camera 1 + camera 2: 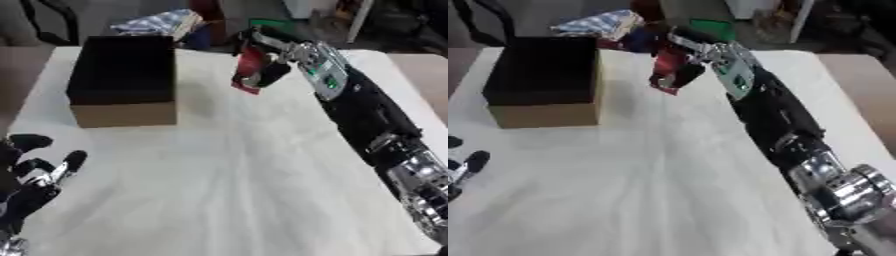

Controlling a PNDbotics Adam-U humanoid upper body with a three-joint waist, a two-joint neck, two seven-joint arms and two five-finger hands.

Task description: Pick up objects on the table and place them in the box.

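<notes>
The right hand is curled round a red object, gripping it near the far edge of the table. The object is a flat, soft-looking piece, mostly deep red with a darker patch along one side; it hangs down below the fingers, its lower corner well above the tabletop. What kind of thing it is cannot be made out.

To the left of that hand, well apart from it, stands the box: brown cardboard walls, open at the top, its inside dark. It stands on the table's far left part.

The left hand shows at the lower left corner, far from the right hand and nearer the camera than the box, fingers relaxed and pointing right, holding nothing.

The table is covered with a pale, off-white cloth, faintly creased. The right arm, black with silver joints and a green patch near the wrist, stretches across it from the lower right corner. Beyond the far edge, just behind the right hand, lie a blue-and-white checked cloth and something green, with dark furniture legs behind.
</notes>
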